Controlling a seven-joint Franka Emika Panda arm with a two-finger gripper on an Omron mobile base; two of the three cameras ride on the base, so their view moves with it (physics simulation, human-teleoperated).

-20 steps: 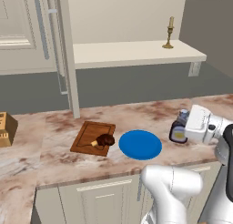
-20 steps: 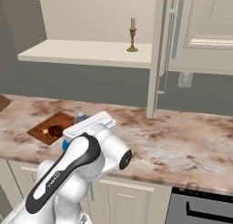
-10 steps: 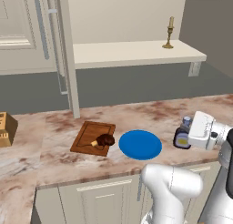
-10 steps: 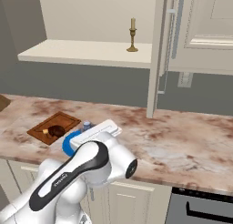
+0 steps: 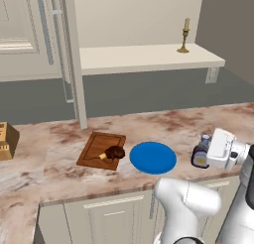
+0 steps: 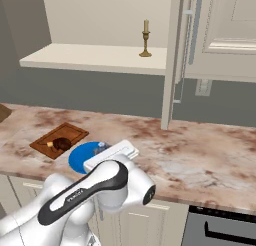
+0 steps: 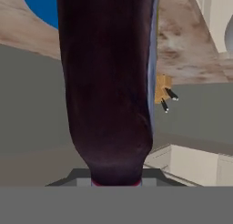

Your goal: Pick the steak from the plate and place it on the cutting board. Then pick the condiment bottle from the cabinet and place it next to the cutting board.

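Steak [image 5: 115, 152]: lay on the cutting board [image 5: 97, 146], beside the bare blue plate [image 5: 153, 157]; step 1 judged complete.
Condiment bottle [image 5: 201, 156]: clenched in the claw [image 5: 204, 153], held upright low over the marble surface [image 5: 163, 124], right of the plate, well apart from the board; placement pending.
Change over 1 s: claw and bottle had sunk lower and moved rightward.
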